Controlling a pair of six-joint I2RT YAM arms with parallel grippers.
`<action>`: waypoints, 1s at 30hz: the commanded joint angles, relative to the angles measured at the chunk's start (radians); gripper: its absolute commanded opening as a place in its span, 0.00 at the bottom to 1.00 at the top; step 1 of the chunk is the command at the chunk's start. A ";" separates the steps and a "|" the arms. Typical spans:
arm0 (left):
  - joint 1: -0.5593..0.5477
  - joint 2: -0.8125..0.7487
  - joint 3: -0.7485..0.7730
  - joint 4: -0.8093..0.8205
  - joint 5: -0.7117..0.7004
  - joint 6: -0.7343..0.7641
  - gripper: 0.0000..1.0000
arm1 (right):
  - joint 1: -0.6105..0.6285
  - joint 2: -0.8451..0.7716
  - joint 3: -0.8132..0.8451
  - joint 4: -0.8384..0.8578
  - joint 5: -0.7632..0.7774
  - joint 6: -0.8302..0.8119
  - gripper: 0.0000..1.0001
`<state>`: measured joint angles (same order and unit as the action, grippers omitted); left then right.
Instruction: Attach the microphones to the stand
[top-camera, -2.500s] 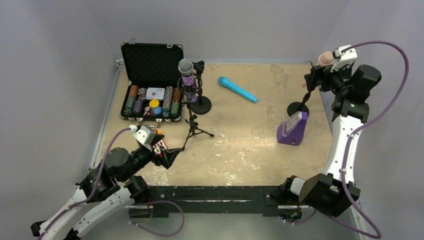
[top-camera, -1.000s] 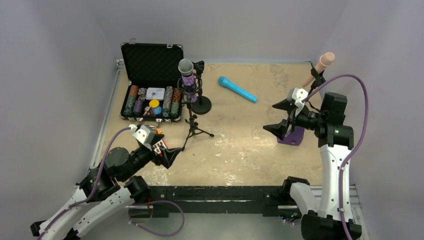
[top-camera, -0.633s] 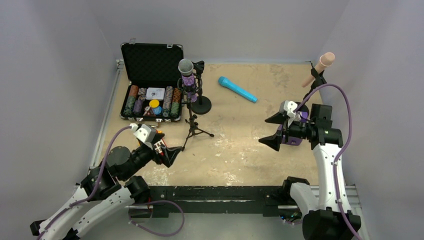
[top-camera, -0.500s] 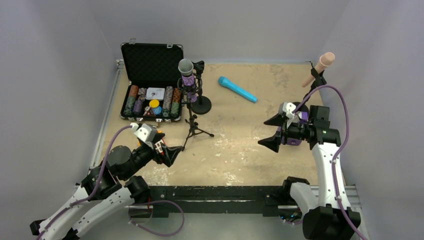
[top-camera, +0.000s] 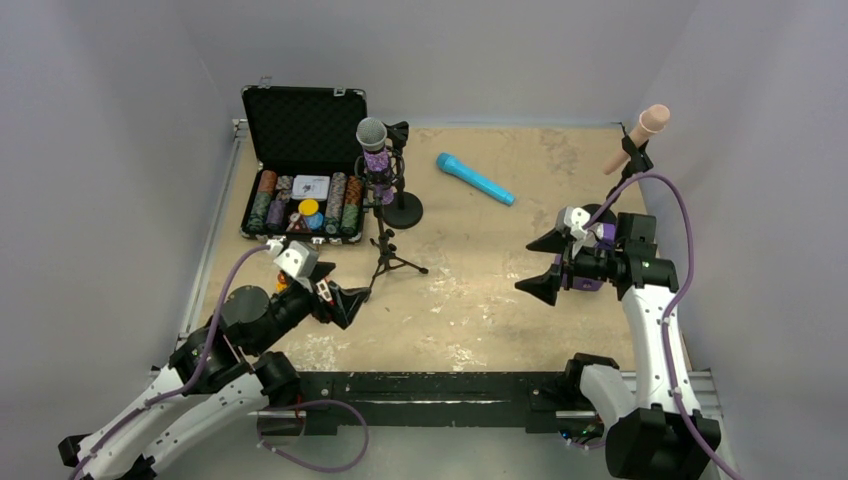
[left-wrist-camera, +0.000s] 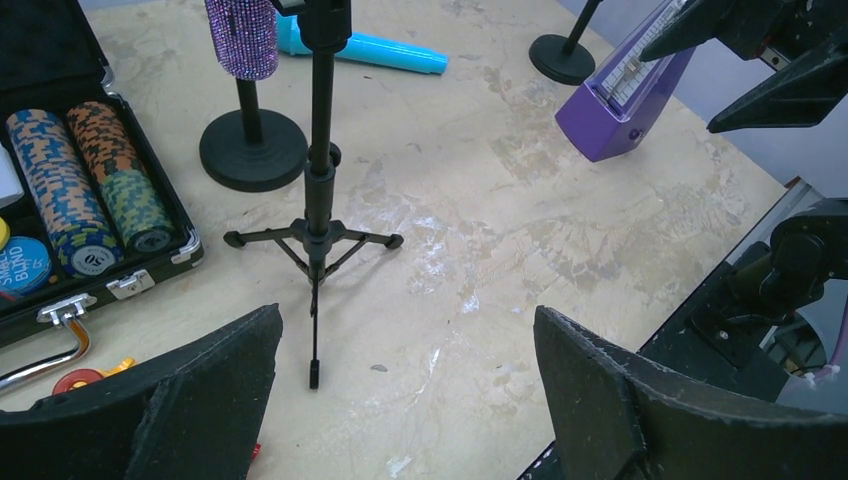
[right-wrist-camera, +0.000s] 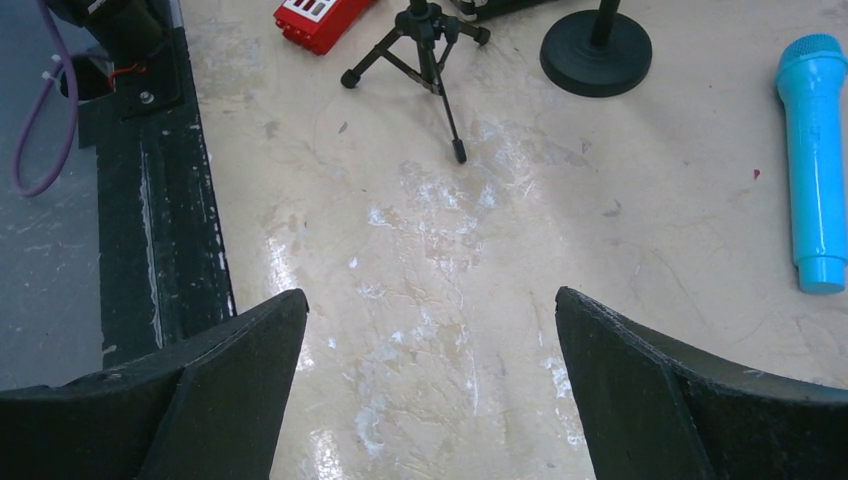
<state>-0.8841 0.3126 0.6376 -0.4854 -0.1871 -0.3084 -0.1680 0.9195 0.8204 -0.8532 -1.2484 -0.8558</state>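
The glittery purple microphone (top-camera: 373, 148) stands upright in a black tripod stand; its body (left-wrist-camera: 243, 35) shows at the top of the left wrist view. The pink microphone (top-camera: 641, 132) sits tilted in a stand at the far right. On the table between them lies the bright blue microphone (top-camera: 474, 178) (right-wrist-camera: 815, 160). A bare round-based stand is behind the purple one. My left gripper (top-camera: 352, 308) (left-wrist-camera: 407, 315) hangs open near the tripod's feet. My right gripper (top-camera: 525, 267) (right-wrist-camera: 430, 295) hovers open over bare tabletop.
An open black case of poker chips (top-camera: 300, 190) lies at the back left. A purple metronome (left-wrist-camera: 625, 95) stands by my right arm, next to the pink microphone's round base (left-wrist-camera: 563, 58). A small red object (right-wrist-camera: 320, 18) lies under my left gripper.
My right gripper has left the pink microphone in its stand and swung down and leftward over the table. My left arm has shifted slightly forward.
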 joint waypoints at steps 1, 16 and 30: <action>0.002 0.022 -0.002 0.054 -0.003 -0.012 0.99 | 0.005 -0.019 -0.008 0.023 -0.019 -0.015 0.99; 0.002 0.052 -0.026 0.074 -0.002 -0.004 0.99 | 0.006 -0.022 -0.013 0.023 -0.020 -0.019 0.99; 0.002 0.057 -0.033 0.080 0.002 -0.001 1.00 | 0.006 -0.016 -0.016 0.021 -0.022 -0.023 0.99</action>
<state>-0.8841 0.3611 0.6083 -0.4507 -0.1867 -0.3077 -0.1680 0.9131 0.8093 -0.8452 -1.2484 -0.8577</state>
